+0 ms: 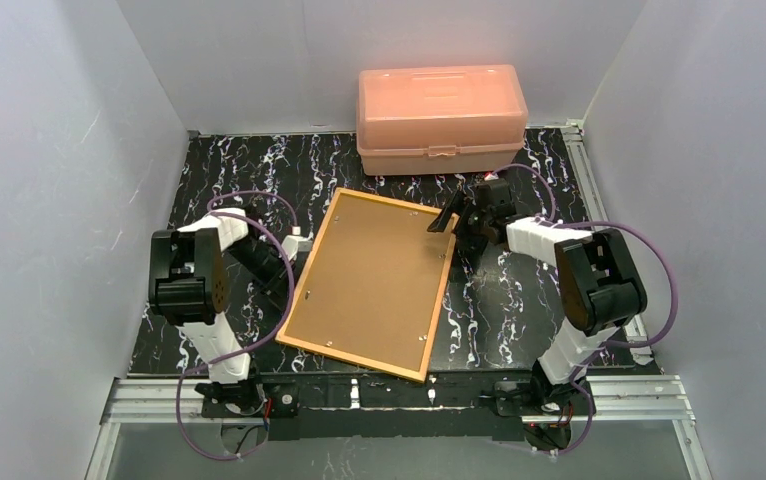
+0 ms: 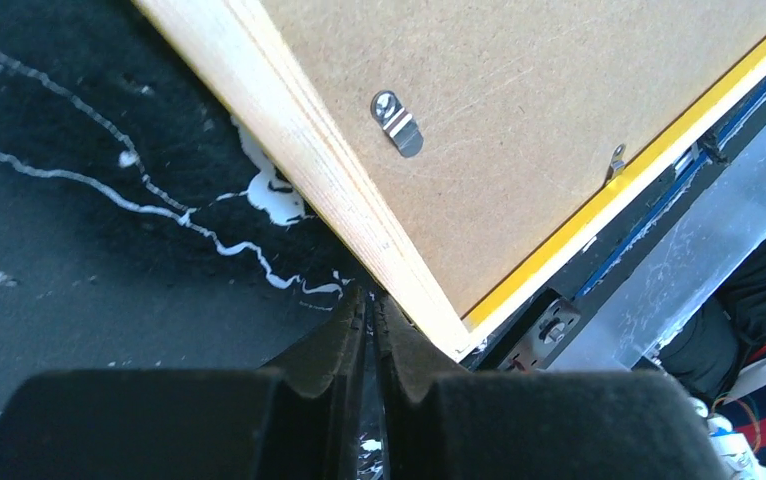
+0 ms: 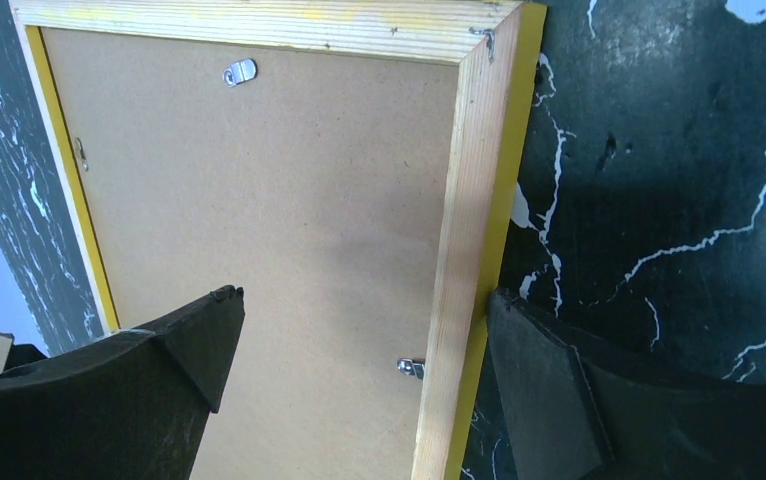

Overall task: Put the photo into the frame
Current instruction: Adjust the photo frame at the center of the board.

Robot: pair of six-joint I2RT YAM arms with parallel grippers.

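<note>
Where the table (image 1: 519,310) shows its black, white-veined top, the following items are logged.

Item 1: the frame (image 1: 374,280). It lies flat, back side up, at the middle of the table. Its long axis runs from about 7 o'clock to 1 o'clock in the top view. The rails are pale wood with a yellow-orange outer edge.

Item 2: backing board (image 3: 289,200). Brown fibreboard that fills the frame opening. Small metal clips (image 2: 397,122) sit along its margins, turned inward over the board.

Item 3: salmon-pink box (image 1: 441,115). Lid down, at 12 o'clock from the frame against the back wall, and apart from the frame.

Item 4: left hand (image 2: 369,300). Its fingers are pressed together with only a thin slit between them, and nothing shows held. The tips sit low over the table, just beside the frame's long wooden rail near its 7 o'clock corner. Whether they touch the rail cannot be told.

Item 5: right hand (image 3: 359,300). Spread wide at the frame's 1 o'clock corner. It straddles the long right rail, with 1 finger over the backing board and 1 outside the yellow edge over bare table. It grips nothing.

Item 6: aluminium rail (image 1: 359,395). It runs along the table's 6 o'clock edge, just beyond the frame's near short side.
</note>
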